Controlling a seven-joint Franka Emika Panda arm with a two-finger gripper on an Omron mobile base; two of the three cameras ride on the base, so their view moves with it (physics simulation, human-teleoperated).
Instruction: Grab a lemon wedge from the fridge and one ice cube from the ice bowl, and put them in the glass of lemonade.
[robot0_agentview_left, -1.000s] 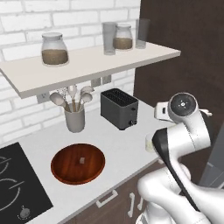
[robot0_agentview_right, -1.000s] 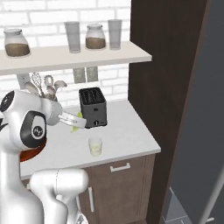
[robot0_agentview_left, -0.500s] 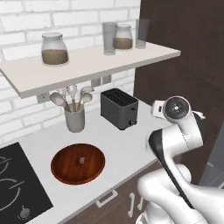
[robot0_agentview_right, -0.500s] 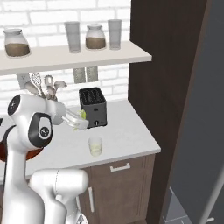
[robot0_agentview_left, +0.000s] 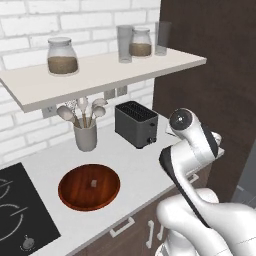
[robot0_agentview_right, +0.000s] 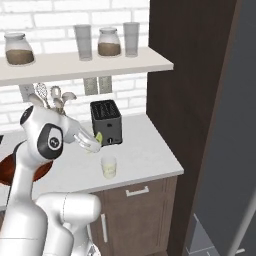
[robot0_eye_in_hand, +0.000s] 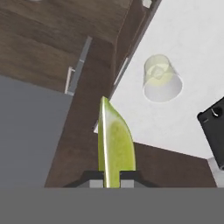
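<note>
The round reddish-brown wooden bowl (robot0_agentview_left: 89, 187) looks polished and glossy. The white counter (robot0_agentview_left: 135, 165) is smooth and matt. The small clear glass tumbler (robot0_agentview_right: 108, 166) appears transparent.

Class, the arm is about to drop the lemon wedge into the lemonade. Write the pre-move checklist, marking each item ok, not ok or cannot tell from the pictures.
1. Lemon wedge held in the tool: ok, clamped between the tips.
2. Glass of lemonade upright on the counter: ok.
3. Glass mouth unobstructed: ok, nothing covers it.
4. Wedge directly above the glass: not ok; in the right base view it sits up and left of the glass, near the toaster.
5. Clearance from the toaster: cannot tell; wedge and toaster overlap in the right base view.
6. Ice cube waiting in the ice bowl: ok.
</note>
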